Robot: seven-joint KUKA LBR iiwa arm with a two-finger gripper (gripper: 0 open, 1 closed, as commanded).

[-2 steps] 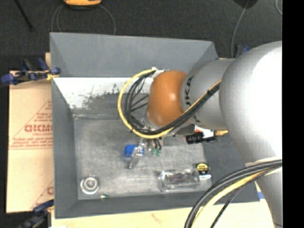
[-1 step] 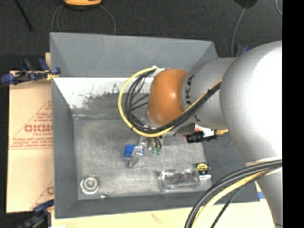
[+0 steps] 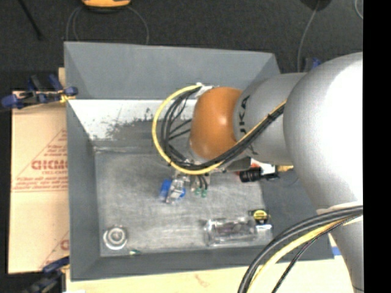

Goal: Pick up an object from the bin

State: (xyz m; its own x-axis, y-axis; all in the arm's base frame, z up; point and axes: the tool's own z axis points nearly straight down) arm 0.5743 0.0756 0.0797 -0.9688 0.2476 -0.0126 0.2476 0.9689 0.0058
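Where the floor of the bin (image 3: 82, 182) has its middle, a small blue thing (image 3: 171, 191) lies just at the gripper's (image 3: 186, 184) 8 o'clock, a green bit (image 3: 200, 192) at its 4; whether the gripper is spread or closed cannot be told. A clear packet (image 3: 235, 231) lies toward 5 o'clock, a round silvery cap (image 3: 115, 237) toward 7.

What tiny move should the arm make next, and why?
Probably ease a little lower onto the small blue thing in the middle of the bin. The gripper is right above it, while the clear bottle and the round silvery cap lie well apart, so nothing crowds that pick.
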